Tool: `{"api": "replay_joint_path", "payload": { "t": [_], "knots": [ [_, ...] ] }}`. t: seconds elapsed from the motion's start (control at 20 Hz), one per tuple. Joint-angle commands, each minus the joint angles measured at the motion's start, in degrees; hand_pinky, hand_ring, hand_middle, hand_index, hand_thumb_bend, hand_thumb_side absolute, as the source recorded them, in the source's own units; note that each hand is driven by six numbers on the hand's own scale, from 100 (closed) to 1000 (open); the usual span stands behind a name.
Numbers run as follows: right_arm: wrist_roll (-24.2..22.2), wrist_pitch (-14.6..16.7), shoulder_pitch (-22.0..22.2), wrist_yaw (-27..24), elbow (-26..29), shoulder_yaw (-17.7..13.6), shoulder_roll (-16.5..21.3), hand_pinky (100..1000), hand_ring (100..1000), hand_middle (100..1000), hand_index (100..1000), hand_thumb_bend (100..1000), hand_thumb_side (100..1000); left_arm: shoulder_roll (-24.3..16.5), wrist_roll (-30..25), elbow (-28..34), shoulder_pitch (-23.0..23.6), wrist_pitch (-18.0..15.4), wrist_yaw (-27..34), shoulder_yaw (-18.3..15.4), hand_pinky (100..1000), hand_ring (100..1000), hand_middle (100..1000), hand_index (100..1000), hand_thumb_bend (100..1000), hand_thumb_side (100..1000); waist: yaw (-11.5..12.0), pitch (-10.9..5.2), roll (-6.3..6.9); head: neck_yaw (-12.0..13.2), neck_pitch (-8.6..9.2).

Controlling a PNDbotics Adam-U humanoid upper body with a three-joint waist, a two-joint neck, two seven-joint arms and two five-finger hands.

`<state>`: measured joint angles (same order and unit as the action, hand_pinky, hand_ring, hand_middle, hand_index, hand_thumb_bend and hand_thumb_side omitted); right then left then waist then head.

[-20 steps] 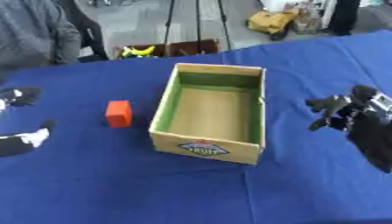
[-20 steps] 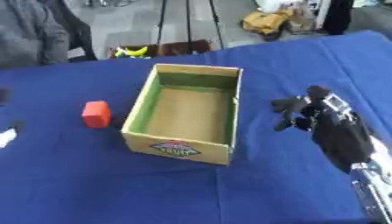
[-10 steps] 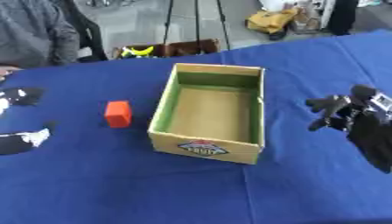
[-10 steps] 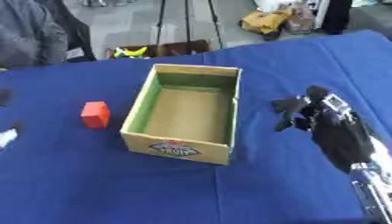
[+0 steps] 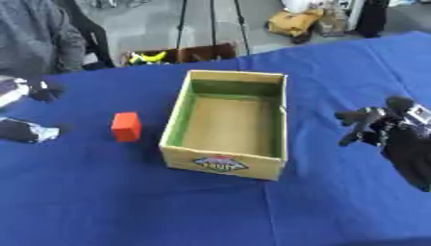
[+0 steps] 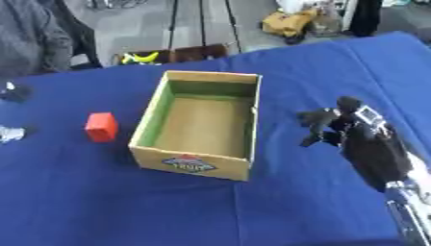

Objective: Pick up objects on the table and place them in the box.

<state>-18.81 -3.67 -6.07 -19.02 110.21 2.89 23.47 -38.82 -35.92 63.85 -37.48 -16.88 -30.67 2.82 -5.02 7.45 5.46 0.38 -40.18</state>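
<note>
Blue desk [image 5: 109, 206] cloth carries a cardboard box [image 5: 225, 125], open-topped with green inner walls. Right hand [image 6: 336, 126] hovers right of it, fingers loosely curled, holding nothing. Red block [image 5: 126, 126] lies left of the box.

1. The box [image 5: 227, 127] stands near the middle of the tabletop [image 5: 126, 202], open side up
2. A block [image 5: 126, 126] lies on the tabletop left of the box, near it but apart
3. The left hand [image 5: 25, 130] shows at the left edge, left of the block
4. The right hand [image 6: 349, 132] sits right of the box, apart from its wall
5. Nothing rests inside the box
</note>
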Motion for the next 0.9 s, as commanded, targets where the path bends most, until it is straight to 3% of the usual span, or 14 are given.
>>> {"api": "replay_joint_path", "payload": {
  "t": [0.05,0.35,0.9],
  "knots": [
    [-0.5,0.1,-0.7,0.3,1.2,0.1,1.0,602,880,610,544,100,977,-0.9,-3.3,-5.7,-3.9,-2.0,-2.8,0.4,842,764,749,890,563,415,-0.4,-0.48,0.04,0.4,0.68],
    [-1.0,0.0,-0.9,0.6,1.2,0.5,1.0,602,880,610,544,100,980,2.0,-4.4,-11.4,-8.1,-4.7,-7.6,0.5,847,765,748,886,566,401,-1.5,-0.27,0.46,0.8,0.91],
    [-1.7,-0.2,-1.6,0.9,1.3,1.1,1.3,603,881,611,544,100,987,6.4,-1.1,-14.4,-9.7,-5.7,-13.1,0.2,851,762,737,875,546,367,-3.3,0.27,1.14,2.0,1.56]
  ]
}}
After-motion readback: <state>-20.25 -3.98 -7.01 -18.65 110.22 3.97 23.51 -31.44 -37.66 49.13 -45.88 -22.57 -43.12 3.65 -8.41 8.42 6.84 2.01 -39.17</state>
